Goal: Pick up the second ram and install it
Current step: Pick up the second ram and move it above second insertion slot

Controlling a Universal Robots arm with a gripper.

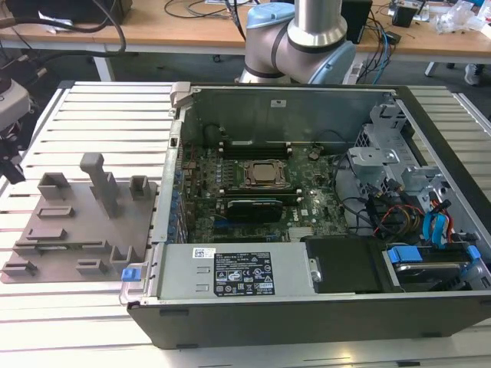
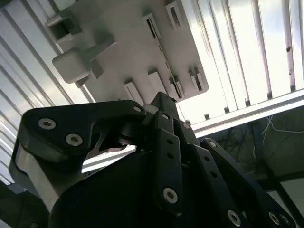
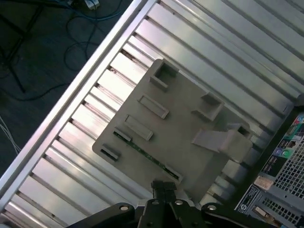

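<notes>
The second ram (image 3: 148, 155) is a thin dark green strip lying in a long slot of the grey plastic plate (image 3: 183, 128), along the plate's edge closest to my fingers. In the first wrist view my gripper (image 3: 164, 186) hovers above that edge with its two fingertips pressed together and nothing between them. The second wrist view shows the black finger linkage (image 2: 166, 142) over the same plate (image 2: 123, 52). In the exterior view the plate (image 1: 77, 222) lies at the exterior view's left, and the dark gripper (image 1: 9, 162) hangs at that frame's left edge.
The open computer case (image 1: 307, 307) sits to the exterior view's right of the plate, with the processor socket (image 1: 265, 175) and a broad black card (image 1: 249, 208) on its board. The plate carries a tall upright block (image 1: 103, 184). The slatted metal table (image 1: 107, 123) ends close to the plate.
</notes>
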